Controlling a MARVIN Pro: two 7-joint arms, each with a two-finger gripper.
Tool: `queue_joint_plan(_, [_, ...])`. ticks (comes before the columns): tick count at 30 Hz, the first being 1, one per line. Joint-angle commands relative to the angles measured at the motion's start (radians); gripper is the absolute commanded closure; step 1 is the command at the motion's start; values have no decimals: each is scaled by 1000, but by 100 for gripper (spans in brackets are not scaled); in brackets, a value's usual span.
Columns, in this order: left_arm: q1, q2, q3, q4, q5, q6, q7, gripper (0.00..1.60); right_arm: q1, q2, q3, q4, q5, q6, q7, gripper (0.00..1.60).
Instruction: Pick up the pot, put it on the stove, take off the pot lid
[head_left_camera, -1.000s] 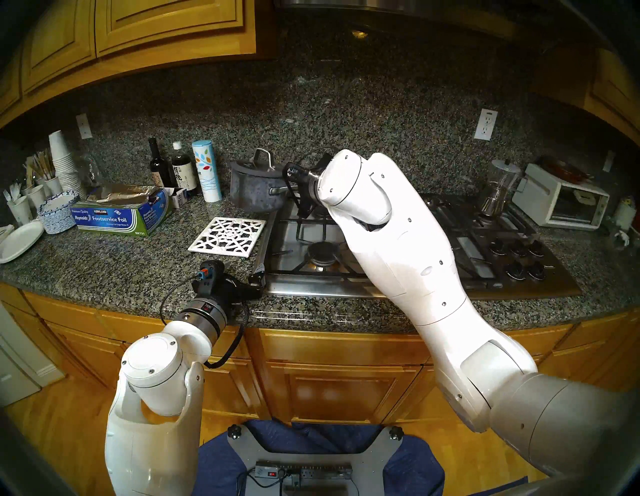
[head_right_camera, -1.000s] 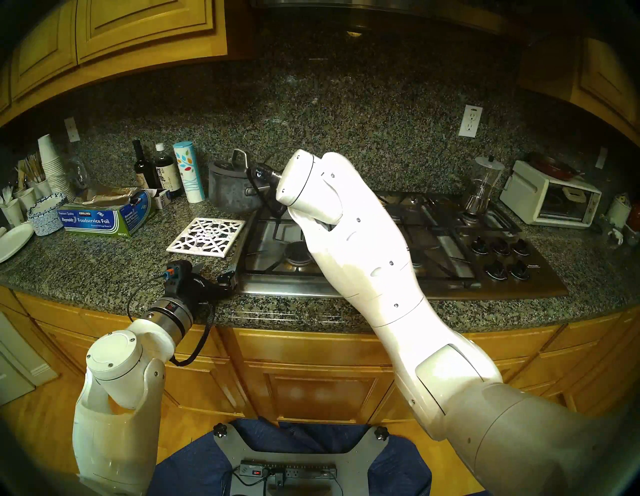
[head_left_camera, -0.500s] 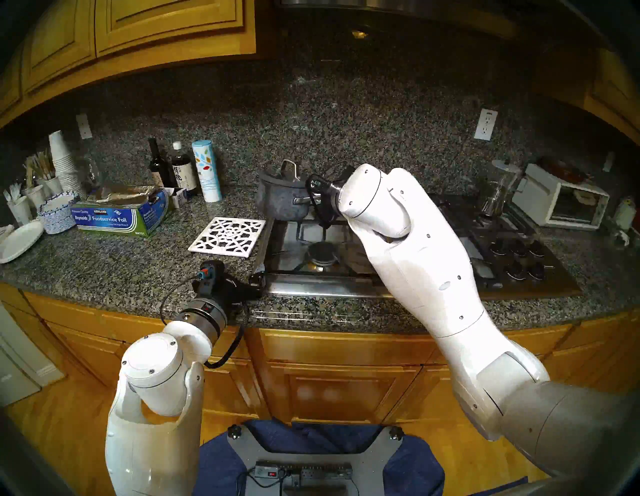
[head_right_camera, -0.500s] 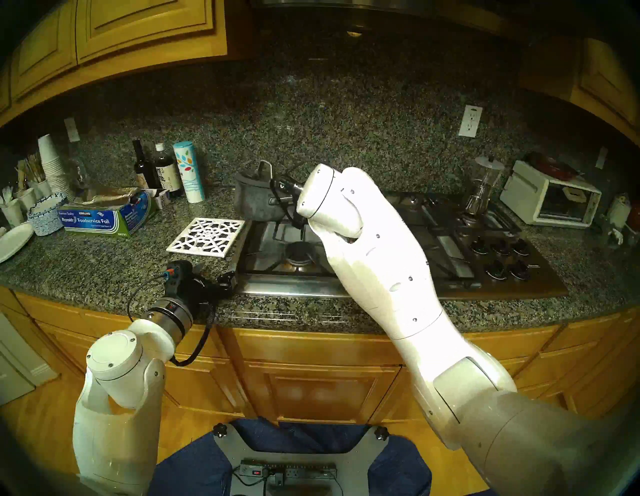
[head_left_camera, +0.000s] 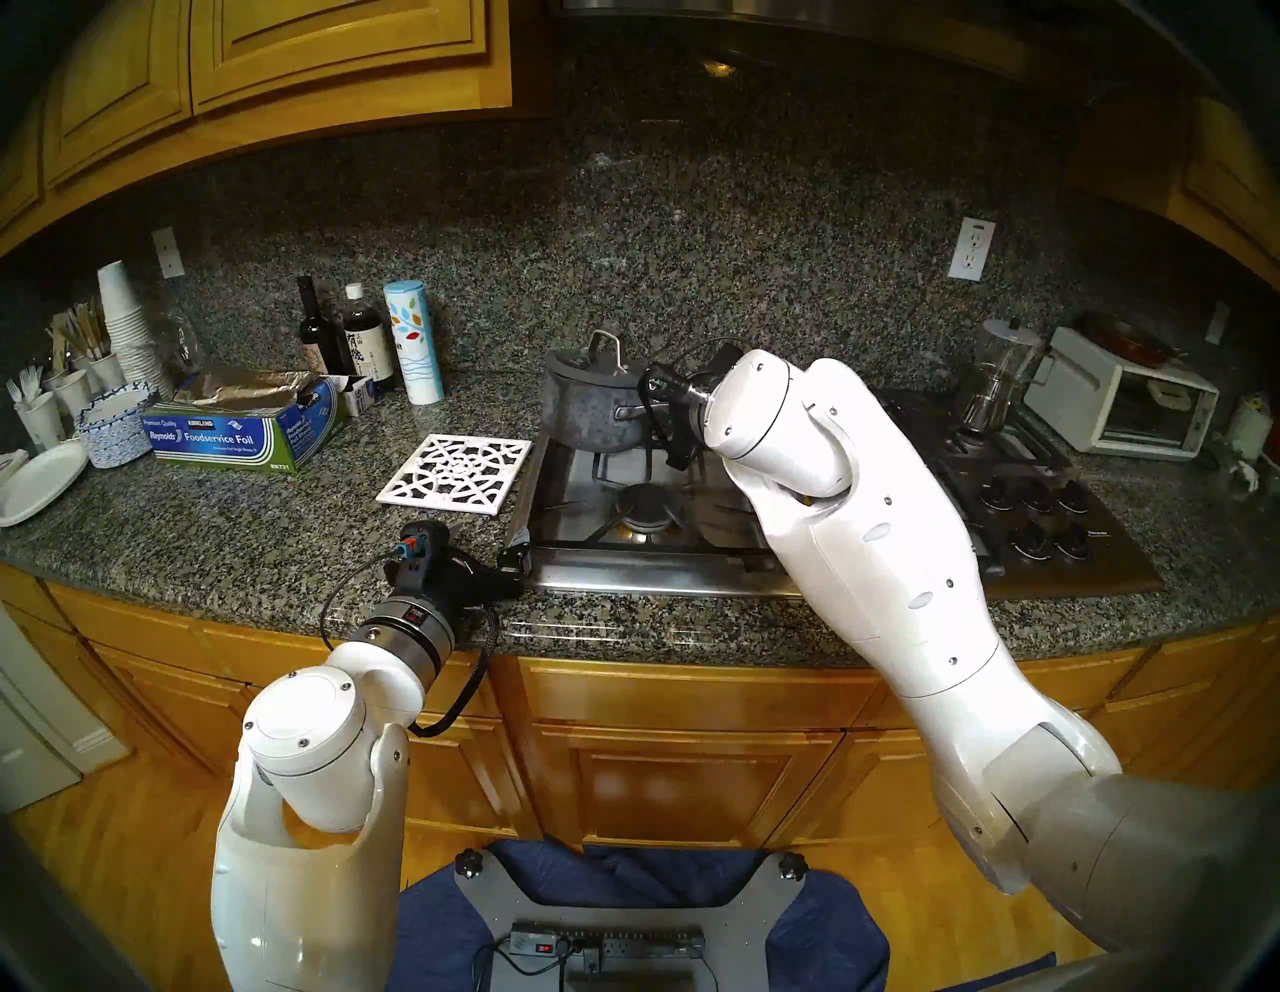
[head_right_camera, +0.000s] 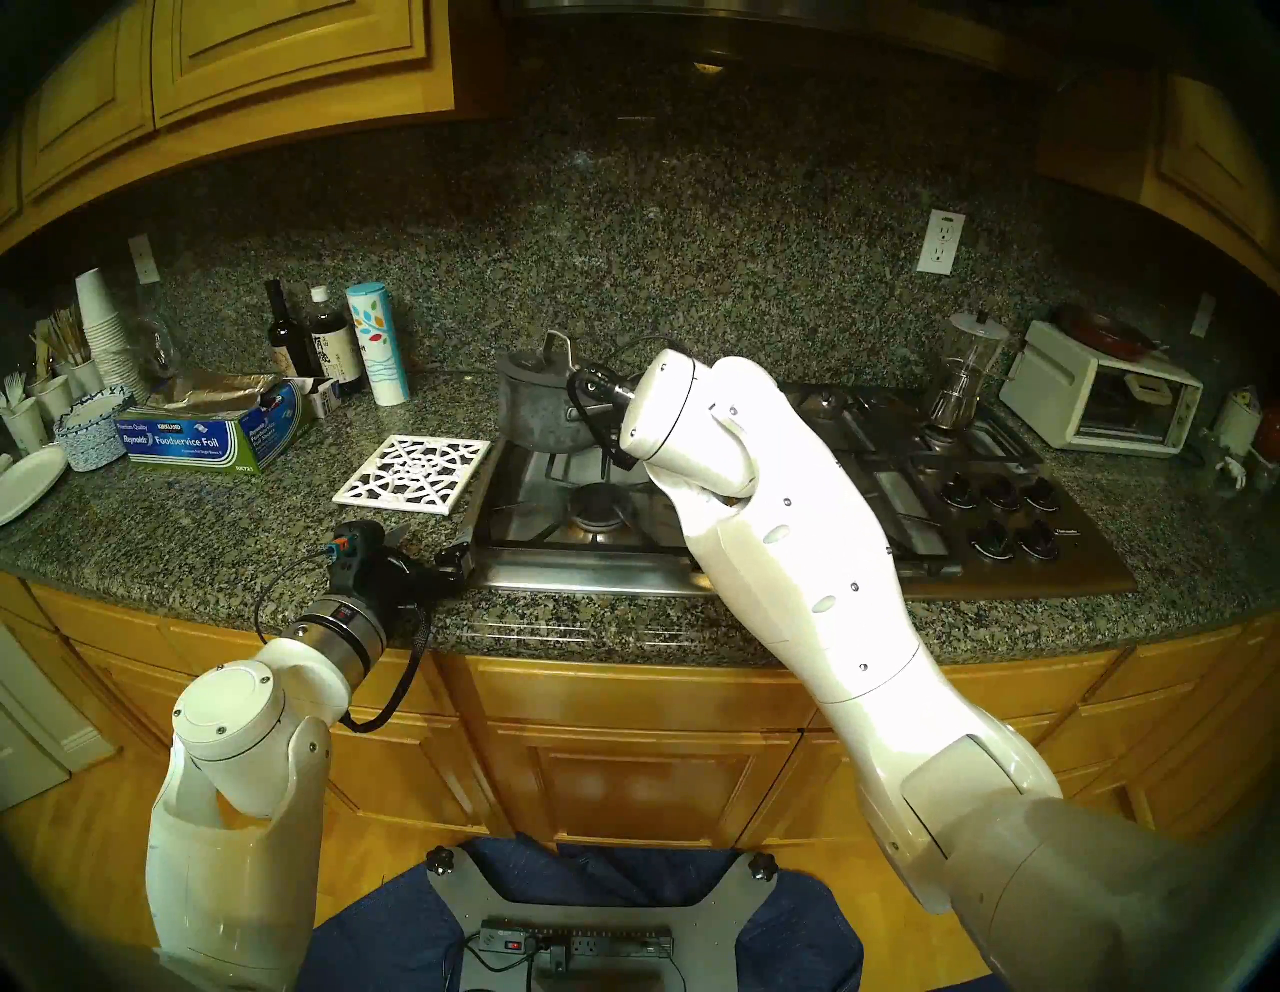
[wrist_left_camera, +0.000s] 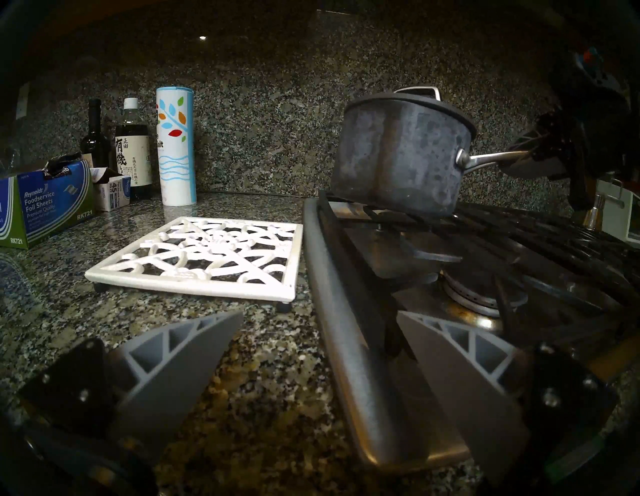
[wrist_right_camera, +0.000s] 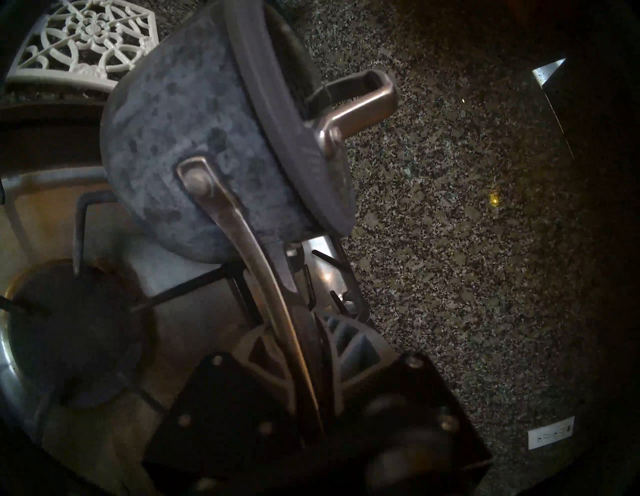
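Left wrist view: your right claw (wrist_right_camera: 304, 350) was clamped on the handle (wrist_left_camera: 491, 160) of the pot (wrist_left_camera: 401, 162), which tilted above the far left corner of the stove (wrist_left_camera: 346, 311), its lid (wrist_right_camera: 298, 131) on. You did best to level it and lower it square on the grate (head_left_camera: 623, 464). Open stove lay to the right; the trivet (head_left_camera: 457, 472) sat just left. Your left claw (wrist_left_camera: 318, 350) waited with fingers apart at the counter's (head_left_camera: 208, 540) front edge.

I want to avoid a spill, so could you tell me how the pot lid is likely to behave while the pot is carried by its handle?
The pot lid looks loose on the tilted pot, so it may slide. The lid is probably metal.
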Motion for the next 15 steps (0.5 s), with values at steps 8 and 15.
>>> queue_joint_plan(8, [-19, -2, 1, -31, 1, -10, -3, 0, 2, 100, 24, -140, -74, -8, -45, 160])
queue_joint_plan(15, [-19, -4, 0, -30, 3, -10, -5, 0, 0, 113, 36, -193, -79, -1, -41, 160])
